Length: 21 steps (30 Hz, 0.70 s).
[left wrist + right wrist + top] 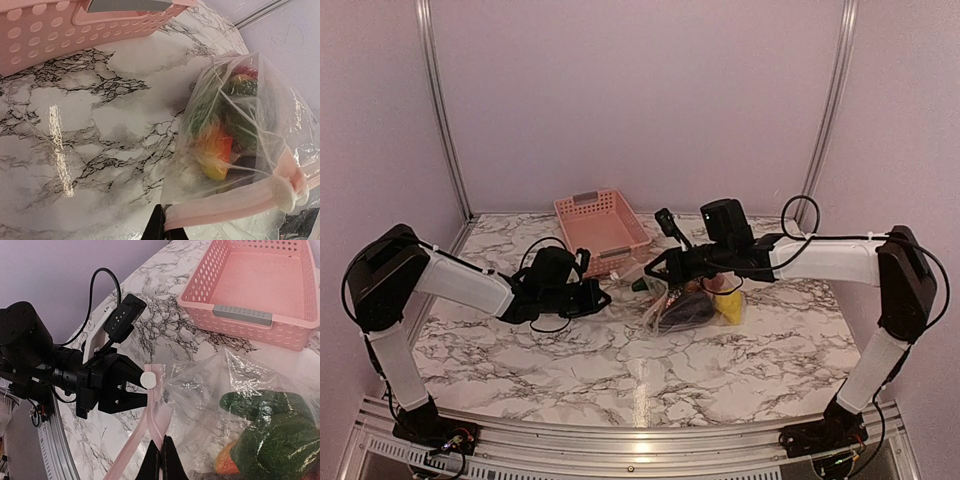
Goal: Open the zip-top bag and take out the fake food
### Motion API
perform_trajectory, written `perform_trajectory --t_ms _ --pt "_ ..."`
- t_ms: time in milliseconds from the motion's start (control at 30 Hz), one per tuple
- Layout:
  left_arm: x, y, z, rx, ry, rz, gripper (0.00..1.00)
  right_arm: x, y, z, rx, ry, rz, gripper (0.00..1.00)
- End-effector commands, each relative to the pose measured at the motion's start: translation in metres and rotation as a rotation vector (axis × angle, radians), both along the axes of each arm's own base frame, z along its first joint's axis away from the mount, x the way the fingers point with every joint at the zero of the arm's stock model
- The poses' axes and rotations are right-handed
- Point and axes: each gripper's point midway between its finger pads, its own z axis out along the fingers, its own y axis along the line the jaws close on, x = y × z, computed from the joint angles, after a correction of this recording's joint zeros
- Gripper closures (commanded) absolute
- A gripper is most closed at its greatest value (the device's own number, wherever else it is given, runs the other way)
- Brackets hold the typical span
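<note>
The clear zip-top bag (672,300) lies in the middle of the marble table with its pink zip strip (235,202) held between both grippers. My left gripper (167,226) is shut on one end of the strip, and a white slider (286,195) sits further along it. My right gripper (162,457) is shut on the strip (159,415) close below the slider (148,380). The left gripper (141,386) faces it. The fake food is inside the bag: a green piece (270,425), an orange-yellow piece (217,152), a dark purple one (686,312) and a yellow one (728,306).
A pink slotted basket (582,216) stands on the table just behind the bag, empty (300,310). Bare marble table (620,370) lies in front of the bag. Metal frame posts (438,100) rise at the back corners.
</note>
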Motion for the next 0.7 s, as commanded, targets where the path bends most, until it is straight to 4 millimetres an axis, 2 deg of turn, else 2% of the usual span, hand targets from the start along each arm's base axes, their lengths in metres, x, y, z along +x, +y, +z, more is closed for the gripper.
perform_trajectory --t_ms 0,100,233,400,500,667 --pt "-0.01 0.004 -0.017 0.012 0.032 -0.061 0.94 -0.004 0.016 0.011 0.054 -0.026 0.029 1.0" --pt "-0.014 0.0 0.003 -0.052 -0.03 -0.087 0.84 -0.008 0.023 0.004 0.05 -0.016 0.044 1.0" --pt "-0.022 0.011 0.03 -0.12 -0.113 -0.072 0.68 -0.008 0.028 -0.004 0.049 -0.006 0.049 1.0" --pt "-0.039 0.02 0.063 -0.189 -0.25 -0.094 0.58 -0.006 0.032 -0.01 0.046 0.003 0.056 1.0" --pt "-0.049 0.004 0.078 -0.177 -0.337 -0.176 0.54 -0.007 0.034 -0.01 0.044 0.001 0.065 1.0" --pt "-0.054 -0.029 0.077 -0.136 -0.44 -0.296 0.53 -0.01 0.03 -0.006 0.018 -0.016 0.056 1.0"
